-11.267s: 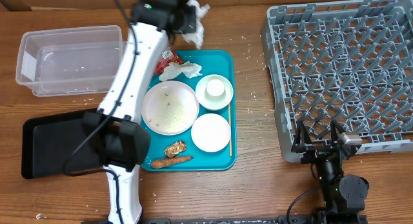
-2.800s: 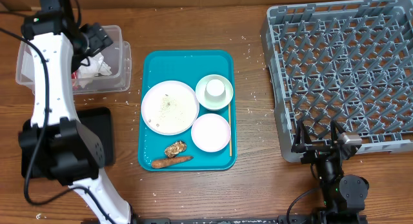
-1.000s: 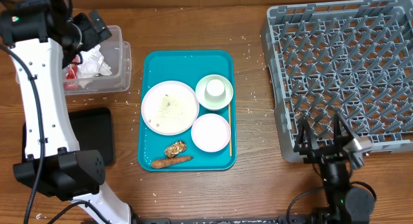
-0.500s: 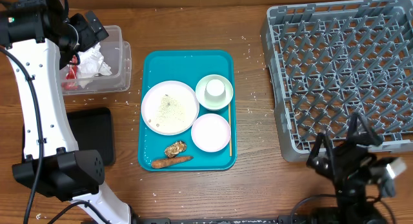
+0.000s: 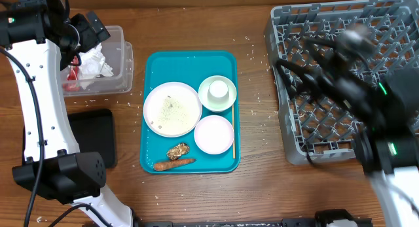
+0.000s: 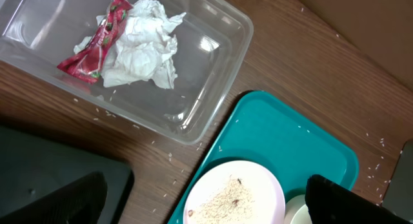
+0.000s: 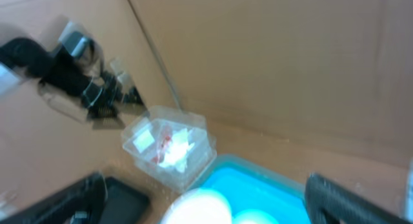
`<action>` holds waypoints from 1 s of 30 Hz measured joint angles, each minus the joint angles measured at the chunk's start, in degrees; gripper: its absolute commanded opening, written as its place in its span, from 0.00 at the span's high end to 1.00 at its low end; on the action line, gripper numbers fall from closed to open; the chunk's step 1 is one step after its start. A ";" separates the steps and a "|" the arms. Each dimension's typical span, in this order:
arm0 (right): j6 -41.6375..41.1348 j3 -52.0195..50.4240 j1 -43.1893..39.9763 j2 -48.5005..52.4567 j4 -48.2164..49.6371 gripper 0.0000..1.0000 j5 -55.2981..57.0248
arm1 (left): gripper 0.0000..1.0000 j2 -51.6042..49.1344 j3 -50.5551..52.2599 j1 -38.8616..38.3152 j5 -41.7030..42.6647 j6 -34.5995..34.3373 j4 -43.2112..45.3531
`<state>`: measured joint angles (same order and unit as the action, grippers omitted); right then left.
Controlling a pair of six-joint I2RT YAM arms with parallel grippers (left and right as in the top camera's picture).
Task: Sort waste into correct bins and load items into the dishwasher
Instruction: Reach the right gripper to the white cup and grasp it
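The clear tub (image 5: 121, 63) holds the crumpled napkin (image 6: 142, 46) and red wrapper (image 6: 93, 50). My left gripper (image 5: 91, 32) hovers open above that tub, nothing between its fingers (image 6: 64, 198). A plate (image 5: 172, 108) with loose rice, a greenish bowl (image 5: 208, 99) carrying a small cup (image 5: 218, 90), a pinkish bowl (image 5: 213, 133), a brown chunk (image 5: 177, 150) and a carrot-like piece (image 5: 174, 163) lie on the teal tray (image 5: 190, 67). My right gripper (image 5: 298, 57), motion-blurred, is open above the grey rack (image 5: 347, 31).
The flat black tray (image 5: 91, 139) lies in front of the tub, partly under my left arm. A thin wooden stick (image 5: 233, 132) rests along the teal tray's right side. Rice grains are scattered on the wooden table (image 5: 258, 96).
My right arm has swung up from the table's front edge to above the rack, pointing left. The left arm has moved from above the teal tray to over the tub, where napkin and wrapper lie.
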<state>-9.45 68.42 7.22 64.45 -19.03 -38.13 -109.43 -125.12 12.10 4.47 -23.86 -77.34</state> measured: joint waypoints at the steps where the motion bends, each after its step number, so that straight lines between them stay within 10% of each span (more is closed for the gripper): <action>1: 1.03 1.66 1.05 2.19 -2.32 0.00 0.39 | 0.00 -0.02 0.00 0.00 -0.02 0.00 -0.11; 6: 6.91 15.63 12.92 21.55 -19.82 0.00 14.64 | 0.00 -0.02 0.00 0.00 0.00 0.00 -0.04; 15: 9.05 18.36 25.73 40.41 -23.12 0.00 26.91 | 0.00 -0.02 0.00 0.00 0.00 0.00 -0.09; 30: 1.14 18.47 26.97 44.94 -19.89 0.00 40.28 | 0.00 -0.04 0.00 0.00 0.02 0.00 -0.07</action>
<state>-8.32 86.89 34.20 109.38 -38.92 2.15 -109.47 -125.12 12.10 4.49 -23.86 -77.41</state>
